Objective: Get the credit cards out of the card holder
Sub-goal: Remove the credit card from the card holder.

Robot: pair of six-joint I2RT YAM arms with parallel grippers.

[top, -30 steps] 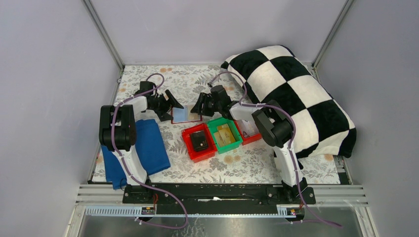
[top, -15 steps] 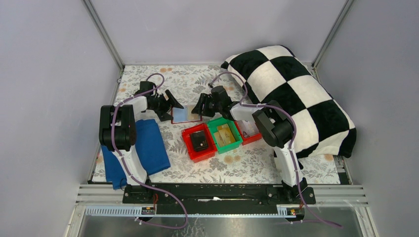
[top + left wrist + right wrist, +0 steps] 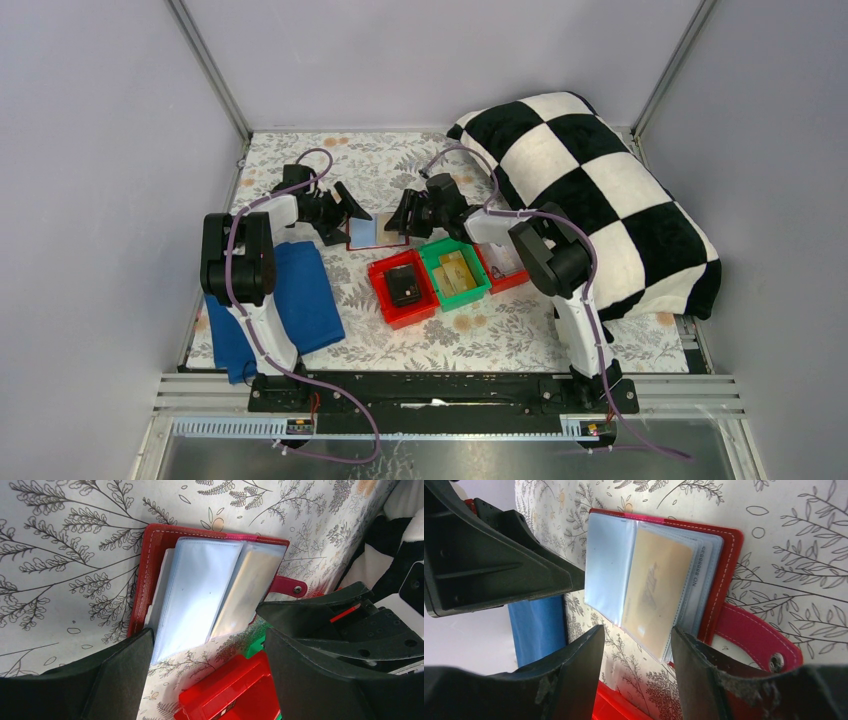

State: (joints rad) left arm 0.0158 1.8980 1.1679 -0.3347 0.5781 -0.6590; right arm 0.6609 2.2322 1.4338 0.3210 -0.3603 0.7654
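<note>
while it lies open and flat on the floral table (image 3: 380, 165), toward the middle of the far edge, the dark red card holder (image 3: 378, 232) has its clear sleeves fanned out, with the credit cards (image 3: 700, 565) tucked inside them. the left fingers (image 3: 115, 675) are spread wide on the side toward the table's left edge, grasping nothing. the right fingers (image 3: 569, 680) are likewise parted and empty on the opposite side, near the red strap tab (image 3: 754, 635).
</note>
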